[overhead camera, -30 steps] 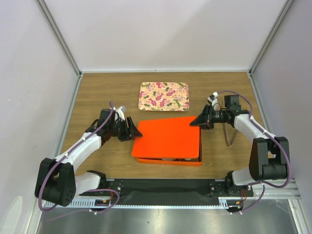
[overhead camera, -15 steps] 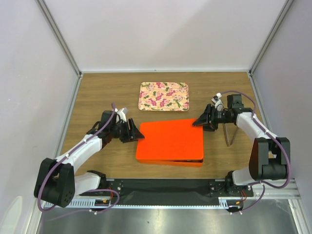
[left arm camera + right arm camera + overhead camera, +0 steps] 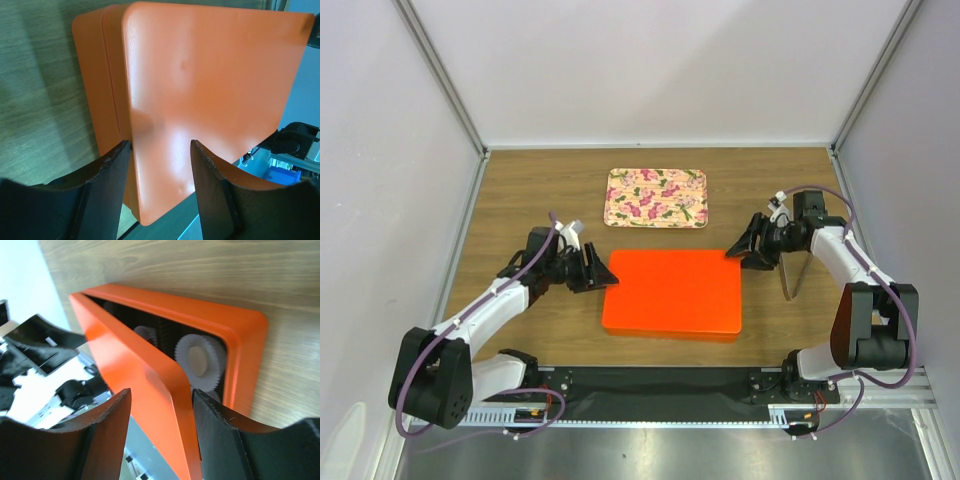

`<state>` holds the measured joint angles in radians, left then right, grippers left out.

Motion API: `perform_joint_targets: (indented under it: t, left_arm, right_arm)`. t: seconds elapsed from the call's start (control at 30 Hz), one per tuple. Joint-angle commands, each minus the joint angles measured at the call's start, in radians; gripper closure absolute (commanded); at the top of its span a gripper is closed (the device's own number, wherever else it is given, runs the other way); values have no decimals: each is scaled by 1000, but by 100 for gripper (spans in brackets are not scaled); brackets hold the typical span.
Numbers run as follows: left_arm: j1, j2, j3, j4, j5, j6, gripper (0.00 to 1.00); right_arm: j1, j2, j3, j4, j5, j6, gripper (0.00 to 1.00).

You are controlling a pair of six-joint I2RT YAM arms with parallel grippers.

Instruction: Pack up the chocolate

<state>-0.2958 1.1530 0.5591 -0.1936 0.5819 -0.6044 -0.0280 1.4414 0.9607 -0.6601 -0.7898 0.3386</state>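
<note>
Jaws apart on both: the left gripper straddles the orange lid at its edge, the right gripper at its raised corner over the box. This looks like the closing step; next, seat the lid flush. Chocolate is hidden, and only paper cups show inside.

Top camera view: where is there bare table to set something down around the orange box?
Bare wooden table lies far-left, between the left wall and the floral rectangular tray. The far-right corner is bare too. Crowded: both ends of the flat orange rectangular box, where the left end effector and right end effector sit.
</note>
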Motion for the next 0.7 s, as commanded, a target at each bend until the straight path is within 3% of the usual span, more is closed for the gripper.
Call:
perform_joint_targets:
  t: [0.0, 0.13, 0.3, 0.4, 0.67]
  left_arm:
    - [-17, -15, -4, 59, 46, -24, 43]
    - [-22, -4, -5, 63, 42, -29, 43]
    - [-31, 7, -1, 66, 32, -32, 41]
    - [-39, 13, 4, 69, 29, -35, 41]
    - [-51, 27, 19, 20, -31, -18, 42]
  right_arm:
    - [-6, -38, 42, -25, 87, -7, 41]
    - [-6, -50, 50, -64, 282, 20, 41]
    - [-6, -85, 36, -79, 397, 48, 39]
    - [-4, -121, 9, -62, 408, 86, 40]
    - [94, -229, -146, 58, 396, 164, 53]
